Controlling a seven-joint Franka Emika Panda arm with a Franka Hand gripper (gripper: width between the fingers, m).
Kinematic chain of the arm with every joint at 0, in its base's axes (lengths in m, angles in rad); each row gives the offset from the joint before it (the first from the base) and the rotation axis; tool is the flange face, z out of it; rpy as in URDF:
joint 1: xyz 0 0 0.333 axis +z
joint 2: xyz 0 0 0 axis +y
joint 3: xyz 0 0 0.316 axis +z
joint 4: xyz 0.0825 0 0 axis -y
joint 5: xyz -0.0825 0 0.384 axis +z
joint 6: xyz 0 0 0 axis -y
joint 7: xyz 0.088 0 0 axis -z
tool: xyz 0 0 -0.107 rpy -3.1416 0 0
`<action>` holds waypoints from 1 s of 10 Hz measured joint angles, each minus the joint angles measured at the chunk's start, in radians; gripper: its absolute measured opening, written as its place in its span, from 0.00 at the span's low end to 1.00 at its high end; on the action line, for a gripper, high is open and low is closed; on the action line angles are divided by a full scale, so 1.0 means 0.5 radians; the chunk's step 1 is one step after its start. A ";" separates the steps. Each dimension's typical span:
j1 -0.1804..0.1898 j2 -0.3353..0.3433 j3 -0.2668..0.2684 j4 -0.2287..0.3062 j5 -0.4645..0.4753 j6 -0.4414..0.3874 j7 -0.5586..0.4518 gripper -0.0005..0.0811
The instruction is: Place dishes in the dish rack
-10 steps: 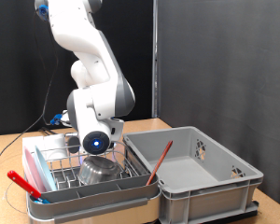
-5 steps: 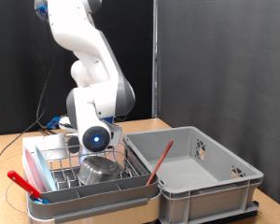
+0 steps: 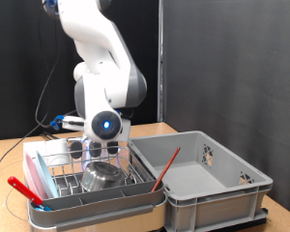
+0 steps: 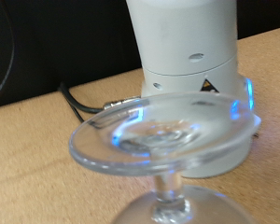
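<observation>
Dishes and their dish rack [image 3: 58, 179] fill the exterior view's left half, and we start at the tool [image 3: 104, 147], which hangs just above the rack's back edge under the arm's blue-lit wrist. We cannot tell how far its fingers are parted; the exterior view is too small and the wrist view shows none of them.

The wrist view is filled by a clear stemmed glass [image 4: 159, 140], its round rim or foot blurred and very close to the camera, with blue light reflected in it. We cannot tell whether the tool has hold of it or is letting go, as no picture shows the grip. Behind it stands the robot's white base [image 4: 187, 65] on the wooden desk [image 4: 37, 149].

Below the tool, a shiny steel bowl [image 3: 101, 175] sits inside the silvery wire rack, so one dish looks already placed. A red-handled utensil [image 3: 24, 190] lies at the rack's near left corner. To the exterior view's right, a plain grey crate [image 3: 222, 188] sits beside the rack, with a thin red stick [image 3: 165, 166] leaning in the rack's cutlery holder.

Risk, as we judge it: the glass could knock the bowl or the wires, or slip, being smooth and top-heavy.
</observation>
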State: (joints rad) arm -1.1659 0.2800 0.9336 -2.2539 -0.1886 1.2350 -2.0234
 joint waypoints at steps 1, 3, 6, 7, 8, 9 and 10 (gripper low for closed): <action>-0.015 -0.072 0.037 0.031 0.053 0.006 -0.095 0.98; -0.039 -0.238 0.094 0.086 0.175 0.017 -0.303 1.00; -0.039 -0.499 0.125 0.174 0.329 0.021 -0.556 1.00; -0.031 -0.578 0.127 0.213 0.356 -0.004 -0.613 1.00; -0.024 -0.638 0.131 0.263 0.386 -0.047 -0.650 1.00; -0.020 -0.686 0.132 0.307 0.421 -0.090 -0.675 1.00; -0.019 -0.721 0.133 0.370 0.472 -0.181 -0.676 1.00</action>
